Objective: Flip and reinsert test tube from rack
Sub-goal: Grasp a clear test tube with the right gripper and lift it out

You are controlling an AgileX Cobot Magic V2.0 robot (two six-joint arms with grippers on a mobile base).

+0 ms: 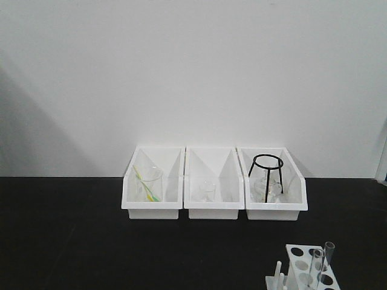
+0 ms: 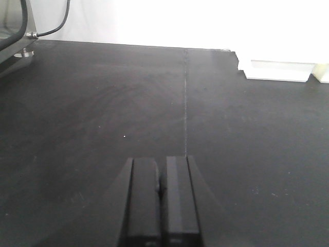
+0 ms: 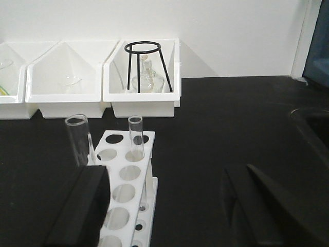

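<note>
Bench: black tabletop (image 1: 91, 229) carrying rack (image 3: 150, 162).
Test tube (image 3: 135, 136): standing upright in rack.
Right gripper (image 3: 169, 216): gaping wide, empty.
Left gripper (image 2: 161, 200): pressing together, empty.
Risk: jaws clipping neighbouring tube (image 3: 78, 139), tipping rack.

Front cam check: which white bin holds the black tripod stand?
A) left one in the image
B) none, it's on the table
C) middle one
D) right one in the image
D: the black tripod stand stands inside the white bin furthest right in the front view, next to some clear glassware.
</note>
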